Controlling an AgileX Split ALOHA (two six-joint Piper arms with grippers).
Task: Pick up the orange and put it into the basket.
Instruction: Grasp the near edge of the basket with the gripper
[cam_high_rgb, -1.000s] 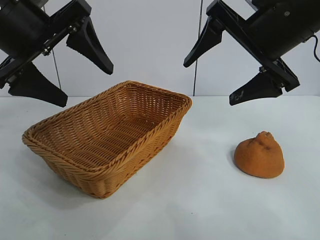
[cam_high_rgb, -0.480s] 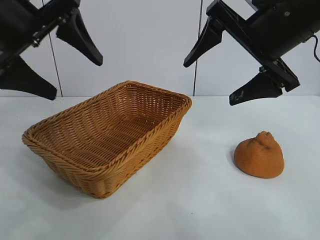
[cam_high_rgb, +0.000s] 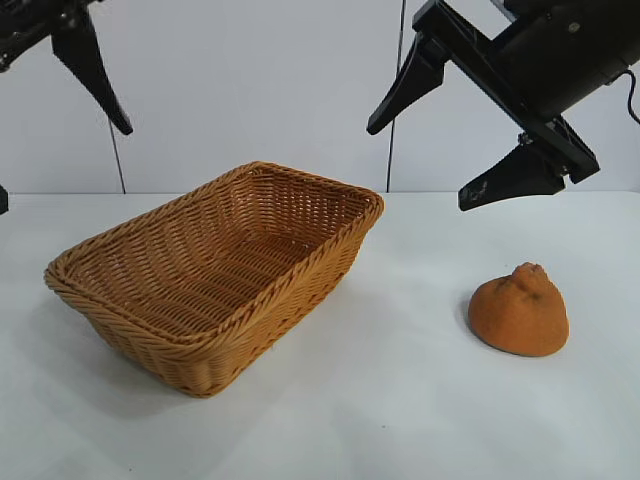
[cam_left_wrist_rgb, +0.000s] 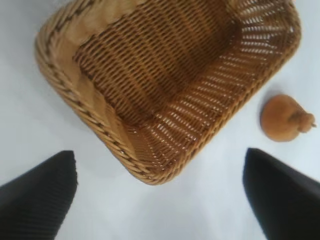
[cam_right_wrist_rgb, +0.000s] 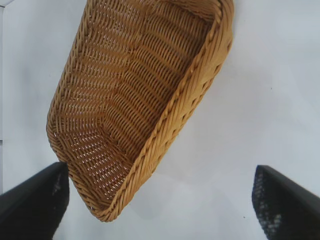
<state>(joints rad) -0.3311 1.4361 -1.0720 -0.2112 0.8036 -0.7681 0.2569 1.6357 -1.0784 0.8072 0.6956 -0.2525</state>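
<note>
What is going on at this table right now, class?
Nothing is held. The orange sits on the white table, apart from the empty wicker basket. The right gripper hangs open in the air above the orange. The left gripper, also open, is high at the exterior view's upper left, above the basket's end.

Level exterior camera faces arms; both wrist cameras overlook the basket (cam_high_rgb: 215, 275).
</note>
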